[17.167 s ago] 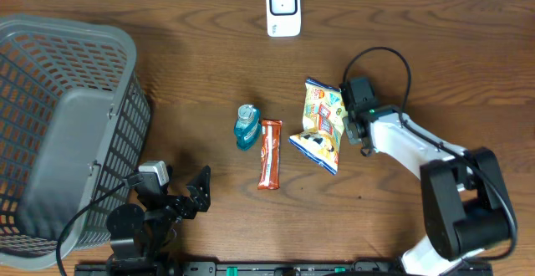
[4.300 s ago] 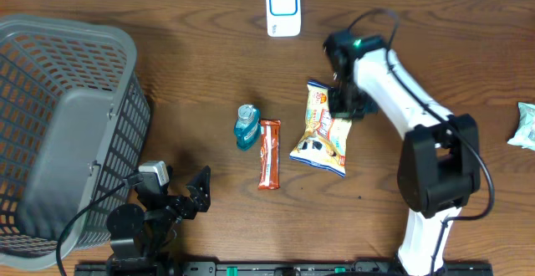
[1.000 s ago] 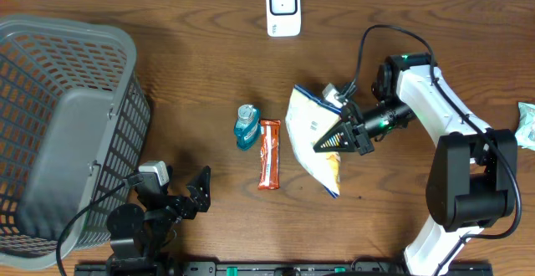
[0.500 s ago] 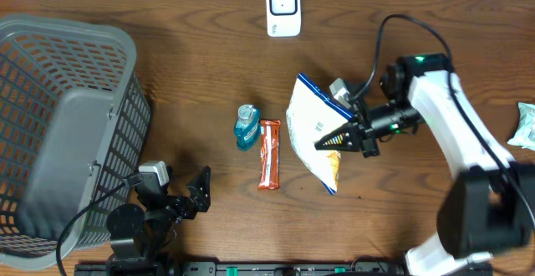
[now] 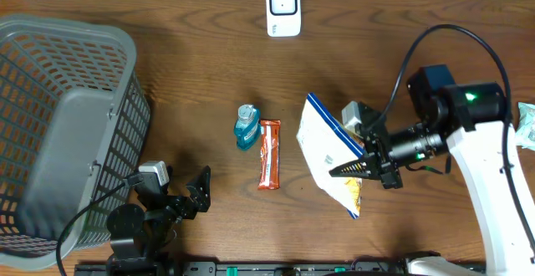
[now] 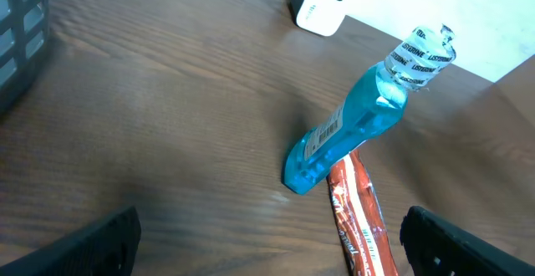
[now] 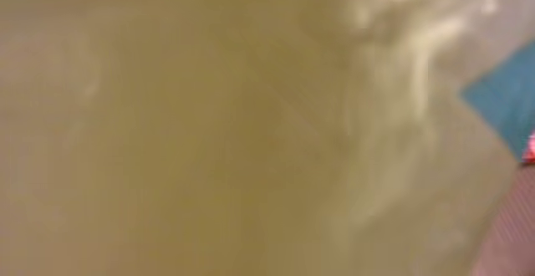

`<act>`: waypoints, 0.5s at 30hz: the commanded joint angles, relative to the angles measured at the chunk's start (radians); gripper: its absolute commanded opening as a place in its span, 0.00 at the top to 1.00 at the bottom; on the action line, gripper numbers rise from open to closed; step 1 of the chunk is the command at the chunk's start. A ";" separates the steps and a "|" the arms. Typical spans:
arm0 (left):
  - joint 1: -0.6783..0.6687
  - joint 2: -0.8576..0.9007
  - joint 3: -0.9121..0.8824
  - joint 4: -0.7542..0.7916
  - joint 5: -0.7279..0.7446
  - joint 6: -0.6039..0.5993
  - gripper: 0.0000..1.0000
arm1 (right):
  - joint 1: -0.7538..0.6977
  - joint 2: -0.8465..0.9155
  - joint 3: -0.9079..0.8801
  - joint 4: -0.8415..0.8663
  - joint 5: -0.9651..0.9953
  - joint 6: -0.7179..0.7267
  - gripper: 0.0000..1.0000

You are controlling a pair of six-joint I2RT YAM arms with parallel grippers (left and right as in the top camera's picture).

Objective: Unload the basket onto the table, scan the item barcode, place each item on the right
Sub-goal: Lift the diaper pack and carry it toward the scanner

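Since the frame half a second earlier, the right arm has swung toward the near right side of the table, carrying the snack bag [image 5: 324,146] with it. The bag now hangs farther from the snack bar than it did.

A dark wooden table [image 5: 192,67] fills the overhead view. A large grey plastic basket [image 5: 117,142] with slatted walls takes up the left side. The white right arm reaches in from the lower right, its dark wrist pointing left. The right gripper [image 5: 336,171] is clenched on the snack bag, pinching it near the middle of its right edge. The bag is turned so its pale white side with a blue edge faces up, and a yellow corner shows at its near end. It appears lifted off the table, right of centre and well apart from the scanner. In the right wrist view a blurred yellowish surface fills nearly the whole frame, with a small teal patch at the right edge.

The left gripper [image 5: 197,191] sits low at the near left, just beside the basket, with its jaws spread wide and nothing between them.

A white scanner [image 5: 283,8] stands at the far edge of the table. An orange-red snack bar [image 5: 269,154] lies at centre, lengthwise. A small blue mouthwash bottle [image 5: 247,126] stands touching its left side. A pale green packet [image 5: 527,125] peeks in at the right edge.
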 commanded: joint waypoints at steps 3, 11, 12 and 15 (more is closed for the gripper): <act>0.005 -0.002 -0.014 -0.022 0.012 0.009 0.01 | 0.011 -0.010 -0.001 0.097 0.084 0.064 0.99; 0.005 -0.002 -0.014 -0.022 0.012 0.009 0.01 | 0.056 0.059 -0.001 0.670 0.581 0.814 0.99; 0.005 -0.002 -0.014 -0.022 0.012 0.009 0.01 | 0.072 0.076 -0.001 0.716 0.643 0.867 0.99; 0.005 -0.002 -0.014 -0.022 0.012 0.009 0.01 | 0.139 0.175 -0.001 0.873 0.797 0.956 0.99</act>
